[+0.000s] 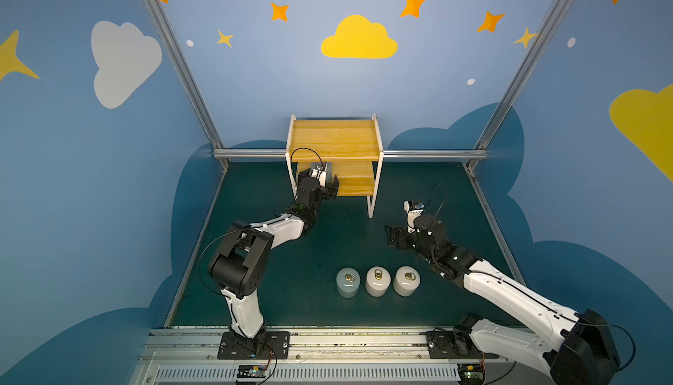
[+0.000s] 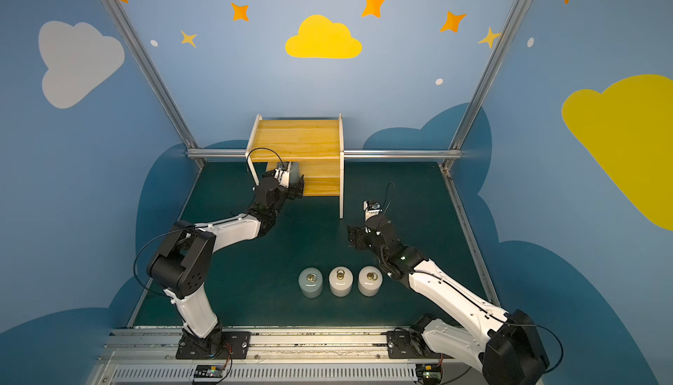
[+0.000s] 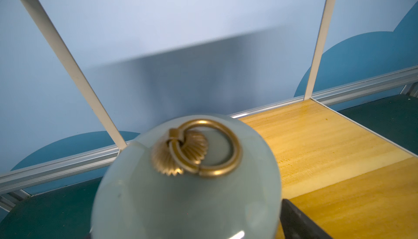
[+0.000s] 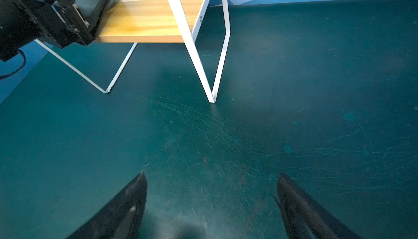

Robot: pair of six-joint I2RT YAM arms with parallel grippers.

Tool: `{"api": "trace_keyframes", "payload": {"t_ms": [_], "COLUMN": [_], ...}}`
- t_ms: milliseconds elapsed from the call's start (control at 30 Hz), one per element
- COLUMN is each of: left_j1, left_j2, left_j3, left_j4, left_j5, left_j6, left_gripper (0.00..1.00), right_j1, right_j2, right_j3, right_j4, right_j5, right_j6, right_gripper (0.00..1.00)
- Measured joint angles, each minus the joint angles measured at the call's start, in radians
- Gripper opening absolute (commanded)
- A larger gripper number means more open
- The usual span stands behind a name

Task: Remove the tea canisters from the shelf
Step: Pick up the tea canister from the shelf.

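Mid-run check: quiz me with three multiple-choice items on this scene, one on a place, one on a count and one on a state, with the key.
1. Where on the shelf is the last canister?
A. upper board
B. lower board
C. hanging from a leg

2. How many canisters stand on the table?
A. two
B. three
C. four

3. How is the right end effector?
A. open and empty
B. shut on a lid ring
C. shut on a shelf leg

Key:
1 B: the left wrist view shows it standing on the lower board under the frame.
2 B: both top views show a grey-blue canister and two white canisters in a row.
3 A: in its wrist view the fingers stand apart over bare table.
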Motion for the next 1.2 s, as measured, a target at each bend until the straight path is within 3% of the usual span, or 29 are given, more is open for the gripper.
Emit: {"api": "trace_keyframes", "payload": {"t_ms": [233, 800, 1200], "left_j1": [0.011, 0.032, 0.025], "left_j2": [0.023, 0.061, -0.022], "left_j3": [0.010, 0.035, -0.097], "left_j4": [0.022, 0.070, 0.130], "left_j5": [0.031, 0.106, 0.138], "left_j6": [-0.010, -0.021, -0.058], "left_gripper": [0.92, 0.67, 0.64], "right_j1": [-0.003, -0.005, -0.005], "right_j2": [0.001, 0.001, 0.001], "right_j3": [0.000, 0.000, 0.000], "right_j4": [0.000, 0.000, 0.000], "right_j5": [-0.004, -0.007, -0.008], "right_j6": [0.001, 0.009, 0.019], "right_gripper": [0.91, 0.92, 0.91]}}
